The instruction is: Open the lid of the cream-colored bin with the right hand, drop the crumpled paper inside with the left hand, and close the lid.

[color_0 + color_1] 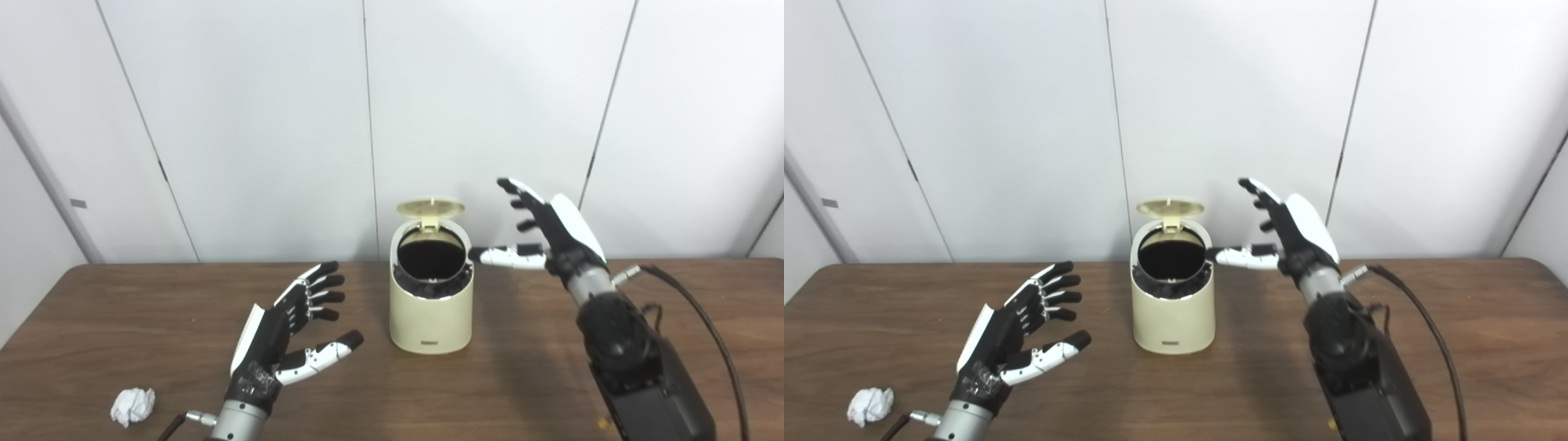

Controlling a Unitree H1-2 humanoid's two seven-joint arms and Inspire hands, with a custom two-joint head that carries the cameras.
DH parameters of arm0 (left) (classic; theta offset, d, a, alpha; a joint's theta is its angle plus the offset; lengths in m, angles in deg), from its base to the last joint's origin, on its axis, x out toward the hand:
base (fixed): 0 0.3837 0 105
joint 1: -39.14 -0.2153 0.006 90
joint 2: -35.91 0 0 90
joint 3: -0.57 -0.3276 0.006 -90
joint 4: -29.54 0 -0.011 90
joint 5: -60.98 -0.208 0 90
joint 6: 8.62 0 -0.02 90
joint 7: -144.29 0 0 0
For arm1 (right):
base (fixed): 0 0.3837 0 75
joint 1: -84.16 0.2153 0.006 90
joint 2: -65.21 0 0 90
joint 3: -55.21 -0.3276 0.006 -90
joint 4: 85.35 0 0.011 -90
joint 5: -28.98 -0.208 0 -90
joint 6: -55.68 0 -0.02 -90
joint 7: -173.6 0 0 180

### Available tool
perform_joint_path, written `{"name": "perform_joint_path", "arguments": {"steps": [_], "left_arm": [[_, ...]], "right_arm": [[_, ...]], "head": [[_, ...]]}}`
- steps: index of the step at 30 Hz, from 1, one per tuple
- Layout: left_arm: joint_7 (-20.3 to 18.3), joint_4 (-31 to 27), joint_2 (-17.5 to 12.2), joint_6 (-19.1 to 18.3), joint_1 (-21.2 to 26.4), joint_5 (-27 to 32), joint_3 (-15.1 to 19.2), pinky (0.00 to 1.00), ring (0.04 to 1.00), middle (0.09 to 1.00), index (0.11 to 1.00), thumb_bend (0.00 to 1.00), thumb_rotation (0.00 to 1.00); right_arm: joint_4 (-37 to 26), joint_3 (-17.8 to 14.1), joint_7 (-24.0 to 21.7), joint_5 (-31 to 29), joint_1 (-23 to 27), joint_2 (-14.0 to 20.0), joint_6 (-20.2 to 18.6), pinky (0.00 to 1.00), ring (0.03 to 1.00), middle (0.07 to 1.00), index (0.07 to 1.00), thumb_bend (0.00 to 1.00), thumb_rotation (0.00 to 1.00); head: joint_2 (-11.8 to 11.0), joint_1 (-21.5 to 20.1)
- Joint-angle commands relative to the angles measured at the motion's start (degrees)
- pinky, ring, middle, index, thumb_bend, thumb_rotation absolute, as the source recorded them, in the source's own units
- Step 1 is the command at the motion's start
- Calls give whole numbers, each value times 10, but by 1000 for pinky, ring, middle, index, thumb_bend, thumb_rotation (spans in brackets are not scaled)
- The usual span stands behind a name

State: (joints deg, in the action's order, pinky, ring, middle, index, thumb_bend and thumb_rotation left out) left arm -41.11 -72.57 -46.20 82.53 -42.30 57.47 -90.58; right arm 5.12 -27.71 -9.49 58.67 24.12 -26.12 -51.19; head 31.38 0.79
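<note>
The cream-colored bin stands upright in the middle of the brown table. Its round lid is tipped up at the back and the dark inside shows. The crumpled white paper lies on the table near the front left corner. My left hand is open and empty, held above the table between the paper and the bin. My right hand is open and empty, raised just right of the bin, its thumb pointing at the rim.
A black cable runs from my right wrist across the right side of the table. White wall panels stand right behind the table's far edge.
</note>
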Motion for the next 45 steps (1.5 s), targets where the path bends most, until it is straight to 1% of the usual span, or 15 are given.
{"name": "perform_joint_path", "arguments": {"steps": [1, 3, 7, 13, 16, 17, 21, 22, 27, 29, 32, 35, 38, 42, 45], "left_arm": [[1, -16, -2, 13, 13, 4, 2, 672, 759, 820, 870, 758, 243], [2, -15, -4, 13, 14, -1, 2, 667, 757, 819, 869, 763, 244], [6, -12, -7, 14, 14, -12, 5, 669, 761, 818, 867, 769, 243], [7, 0, -18, 21, 8, -17, 11, 665, 763, 822, 866, 761, 228], [6, 3, -22, 17, 3, -15, 15, 666, 768, 823, 865, 757, 216], [6, 3, -24, 16, 0, -15, 17, 666, 769, 823, 864, 755, 214], [6, 2, -26, 20, -9, -19, 16, 659, 768, 823, 864, 741, 198], [10, -1, -26, 19, -12, -29, 15, 658, 767, 822, 863, 740, 197], [27, -12, -18, 12, -25, -79, 6, 639, 755, 813, 843, 763, 208], [32, -18, -14, 7, -29, -96, 4, 640, 767, 816, 840, 761, 184], [37, -29, -13, -2, -36, -129, 1, 641, 779, 820, 843, 754, 156], [38, -66, -20, -46, -47, -194, 0, 561, 730, 815, 835, 764, 140], [22, -119, -40, -105, -58, -298, -3, 534, 685, 786, 828, 745, 138], [-53, -192, -88, -178, -71, -421, -3, 550, 683, 754, 797, 746, 124], [-105, -230, -124, -207, -78, -469, 9, 533, 670, 739, 767, 775, 108]], "right_arm": [[-23, -17, 17, -21, -1, 10, 43, 650, 861, 980, 885, 747, 403], [-29, -25, 16, -41, -26, 10, 64, 675, 868, 978, 885, 753, 399], [-36, -30, 8, -69, -60, 16, 101, 675, 825, 896, 894, 774, 430], [-54, -24, 1, -86, -107, 25, 138, 650, 809, 906, 892, 760, 467], [-41, -29, 11, -95, -128, 24, 172, 656, 817, 907, 894, 773, 445], [-39, -30, 11, -99, -134, 23, 177, 658, 822, 909, 895, 774, 427], [-40, -32, 4, -111, -150, 22, 180, 711, 855, 932, 912, 771, 363], [-37, -33, 2, -116, -153, 24, 185, 715, 858, 936, 915, 773, 353], [-26, -38, -6, -133, -157, 34, 205, 745, 878, 952, 927, 773, 311], [-35, -39, -13, -130, -158, 37, 187, 764, 878, 953, 929, 764, 284], [-57, -40, -27, -130, -160, 39, 151, 811, 897, 971, 946, 741, 273], [-74, -34, -31, -114, -159, 42, 137, 780, 892, 973, 950, 723, 280], [-79, -26, -26, -89, -155, 43, 140, 739, 892, 957, 930, 740, 373], [-83, -21, -32, -81, -152, 40, 133, 746, 906, 963, 932, 731, 409], [-85, -18, -35, -76, -150, 40, 130, 716, 904, 969, 937, 721, 419]], "head": [[1, 0], [0, 1], [0, 3], [-4, 12], [-4, 12], [-6, 36], [-13, 78], [-19, 107], [-31, 190], [-36, 230], [-38, 258], [-40, 277], [-41, 288], [-41, 294], [-42, 297]]}}
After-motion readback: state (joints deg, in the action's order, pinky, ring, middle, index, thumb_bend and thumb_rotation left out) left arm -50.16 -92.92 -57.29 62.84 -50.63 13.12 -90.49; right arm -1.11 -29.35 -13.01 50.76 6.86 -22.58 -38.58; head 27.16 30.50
